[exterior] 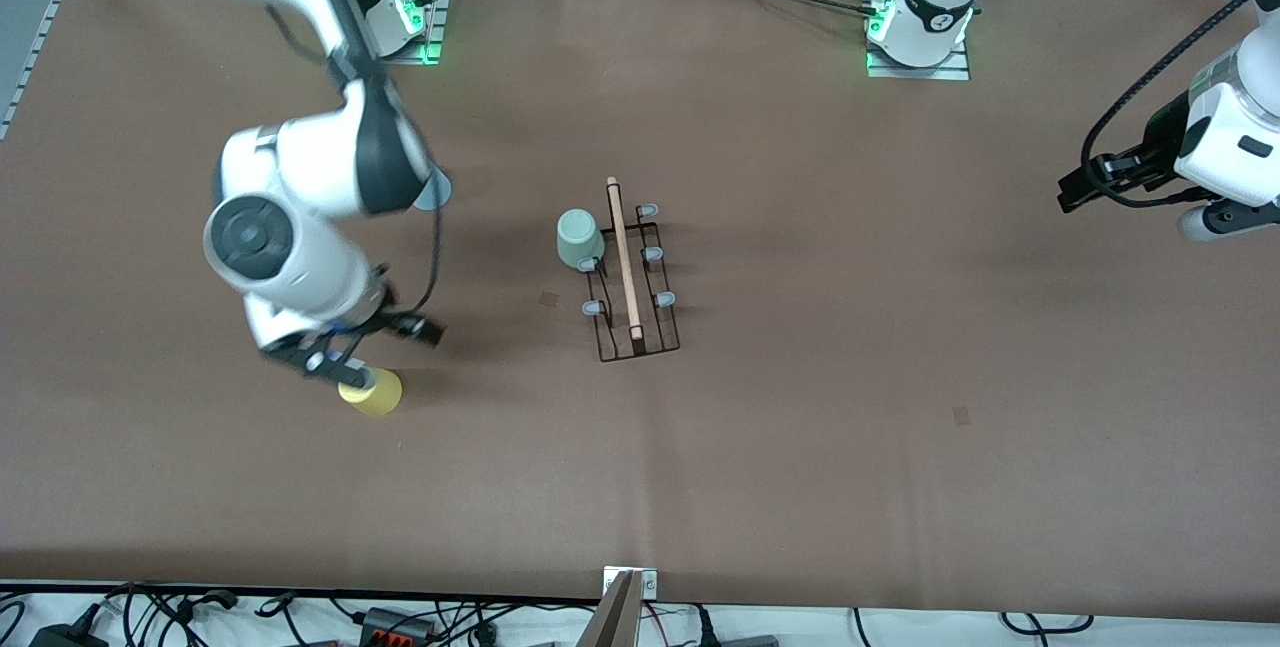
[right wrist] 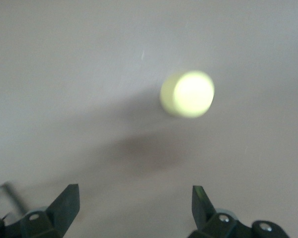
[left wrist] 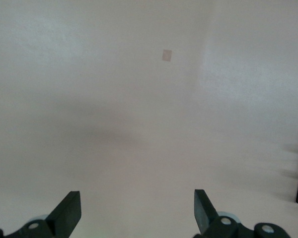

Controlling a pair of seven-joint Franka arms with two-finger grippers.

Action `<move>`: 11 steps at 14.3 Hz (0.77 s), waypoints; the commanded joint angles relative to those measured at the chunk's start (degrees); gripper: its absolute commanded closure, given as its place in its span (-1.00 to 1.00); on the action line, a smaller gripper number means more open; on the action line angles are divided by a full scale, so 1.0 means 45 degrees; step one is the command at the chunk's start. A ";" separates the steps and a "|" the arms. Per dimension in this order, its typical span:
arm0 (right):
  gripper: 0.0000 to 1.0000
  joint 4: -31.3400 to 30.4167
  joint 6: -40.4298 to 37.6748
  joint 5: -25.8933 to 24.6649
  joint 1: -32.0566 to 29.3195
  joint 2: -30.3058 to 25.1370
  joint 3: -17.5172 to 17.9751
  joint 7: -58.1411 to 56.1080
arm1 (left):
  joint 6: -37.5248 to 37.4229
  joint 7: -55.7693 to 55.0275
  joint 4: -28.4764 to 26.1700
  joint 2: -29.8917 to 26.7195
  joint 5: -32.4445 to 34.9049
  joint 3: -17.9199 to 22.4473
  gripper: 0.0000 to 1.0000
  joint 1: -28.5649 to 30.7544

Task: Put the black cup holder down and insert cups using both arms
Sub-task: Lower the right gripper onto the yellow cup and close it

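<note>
The black cup holder (exterior: 636, 287), thin wire with a pale wooden rod along its top and grey-tipped pegs, stands mid-table on brown matte paper (exterior: 850, 377). A mint green cup (exterior: 579, 237) sits upside down on one peg at the end nearer the bases. The right gripper (exterior: 335, 357) hangs over a yellow cup (exterior: 372, 393) toward the right arm's end. The left gripper (exterior: 1085, 185) waits high over the open paper.

Left wrist view: fingers (left wrist: 69, 210) spread wide, empty, bare paper below.

Right wrist view: fingers (right wrist: 67, 203) spread wide, holding nothing; the round yellow cup (right wrist: 187, 94) stands apart.
</note>
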 commanded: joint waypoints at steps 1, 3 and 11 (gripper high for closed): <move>-1.00 0.0657 0.0861 -0.0227 -0.0536 0.1035 0.0029 -0.1132 | -0.0264 0.0263 0.0005 -0.0205 -0.0211 0.1291 -1.00 -0.1203; -1.00 0.0657 0.1681 -0.0188 -0.0830 0.1543 0.0029 -0.2067 | -0.0362 0.0225 -0.0150 -0.0322 -0.0231 0.1331 -1.00 -0.1242; -1.00 0.0579 0.1978 0.0164 -0.1436 0.2502 0.0107 -0.4357 | -0.0304 0.0263 -0.0151 -0.0069 -0.0211 0.1331 -1.00 -0.1087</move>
